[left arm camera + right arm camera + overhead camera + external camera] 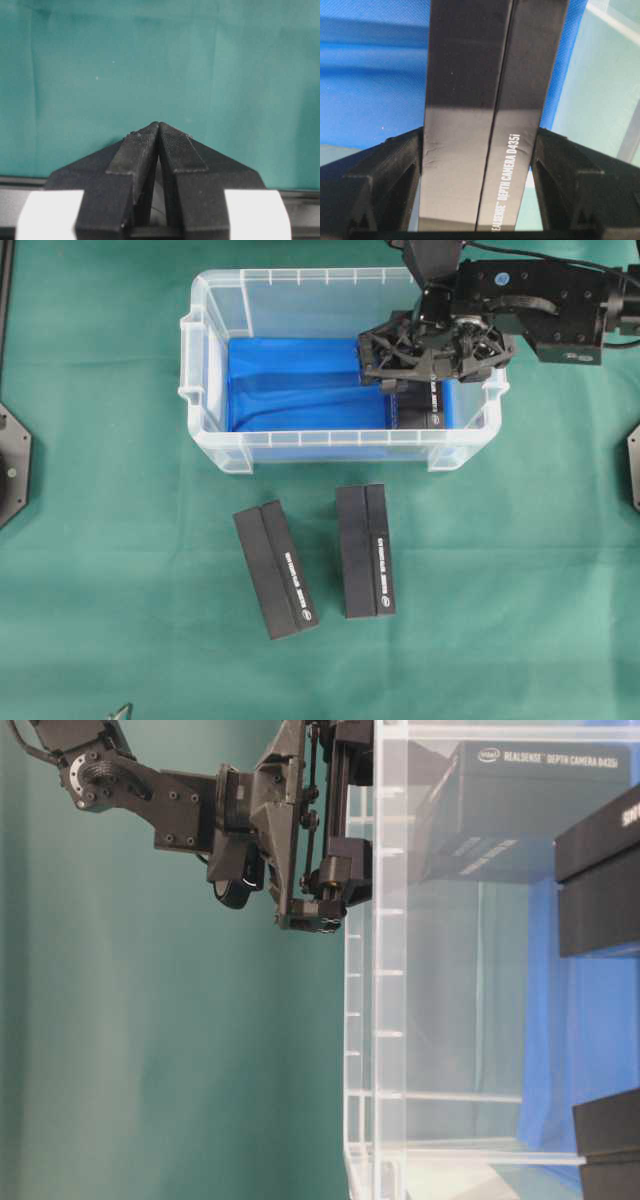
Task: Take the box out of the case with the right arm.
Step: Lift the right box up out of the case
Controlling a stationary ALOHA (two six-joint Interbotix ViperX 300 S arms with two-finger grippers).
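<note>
Status: extraction under way, not complete. Case (215, 370), clear plastic with blue floor lining, stands on the green table (120, 590); it holds one black box (432, 405), lettered as a depth camera carton, at its right end, and no other content can be seen on the bare blue floor to the left. Right pincer (425, 360) reaches down into the case over that box; in the right wrist view both fingers (395, 175) sit tight against the long sides of the box, so the pincer reads as closed on it. Whether the box has left the floor cannot be told from above; the table-level view shows it still down at the blue floor. Remaining, by judgement: lift clear of the rim and set down outside. Two similar black boxes (275, 570) (365, 550) lie on the table just in front of the case, side by side, apart from each other. Left pincer (159, 132) is away from the case over bare cloth, tips met, holding nothing.
</note>
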